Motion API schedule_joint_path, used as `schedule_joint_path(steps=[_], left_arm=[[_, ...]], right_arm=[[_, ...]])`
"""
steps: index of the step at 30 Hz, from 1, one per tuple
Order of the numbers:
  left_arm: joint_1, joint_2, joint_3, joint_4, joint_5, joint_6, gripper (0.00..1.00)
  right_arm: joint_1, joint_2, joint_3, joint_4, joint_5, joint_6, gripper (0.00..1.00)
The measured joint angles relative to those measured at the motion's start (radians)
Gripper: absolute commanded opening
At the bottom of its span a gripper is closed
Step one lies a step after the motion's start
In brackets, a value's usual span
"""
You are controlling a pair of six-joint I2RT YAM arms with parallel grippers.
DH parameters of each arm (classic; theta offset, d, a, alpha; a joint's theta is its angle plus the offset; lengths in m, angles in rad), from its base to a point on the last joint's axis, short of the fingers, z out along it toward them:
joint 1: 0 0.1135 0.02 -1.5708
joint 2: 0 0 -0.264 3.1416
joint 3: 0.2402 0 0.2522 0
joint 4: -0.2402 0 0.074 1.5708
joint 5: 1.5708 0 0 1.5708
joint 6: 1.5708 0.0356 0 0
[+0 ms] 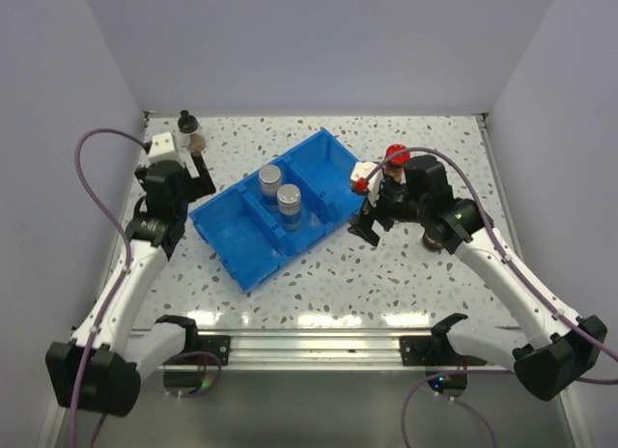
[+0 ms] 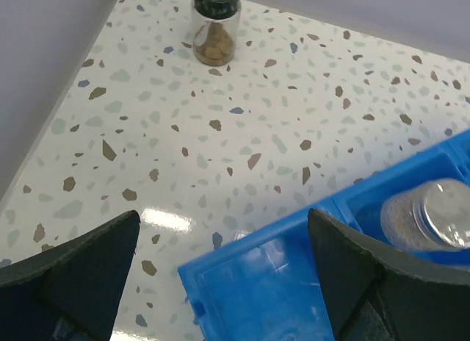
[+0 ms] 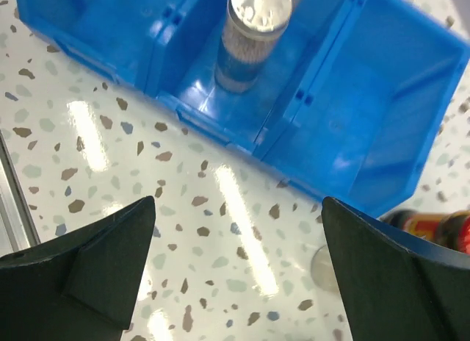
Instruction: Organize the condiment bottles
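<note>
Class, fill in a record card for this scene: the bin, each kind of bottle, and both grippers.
Bin: blue, three compartments, diagonal on table
Silver-capped bottles: two, upright in middle compartment
Black-capped bottle: on table, far left, outside bin
Red-capped bottle: on table, right of bin
Left gripper: open, empty
Right gripper: open, empty

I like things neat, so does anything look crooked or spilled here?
Nothing is spilled. The blue bin sits crooked, turned diagonally on the table. Two silver-capped bottles stand upright in its middle compartment, and one black-capped bottle stands alone at the far left corner.
</note>
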Motion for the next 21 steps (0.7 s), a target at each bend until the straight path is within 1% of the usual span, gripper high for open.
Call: schedule_joint_path(steps=[3, 6, 9, 15, 18, 21], left_arm=[[0.142, 0.167, 0.126, 0.005, 0.101, -0.032, 1.00], [0.214, 0.338, 0.262, 0.007, 0.191, -0.053, 1.00], [0.262, 0.481, 0.368, 0.006, 0.251, -0.065, 1.00], [0.315, 0.747, 0.597, -0.019, 0.278, -0.067, 0.98], [0.317, 0.863, 0.708, -0.023, 0.278, -0.052, 0.98], [0.316, 0.951, 0.785, -0.026, 0.276, -0.042, 0.98]], right_arm=[[-0.077, -0.036, -0.122, 0.011, -0.062, 0.009, 0.99], [-0.109, -0.038, -0.197, 0.004, -0.102, 0.011, 0.99], [-0.122, -0.051, -0.204, 0.004, -0.130, 0.018, 0.99], [-0.153, -0.154, -0.216, 0.024, -0.175, 0.027, 0.99], [-0.155, -0.173, -0.216, 0.033, -0.180, 0.031, 0.99], [-0.156, -0.173, -0.217, 0.037, -0.180, 0.034, 0.99]])
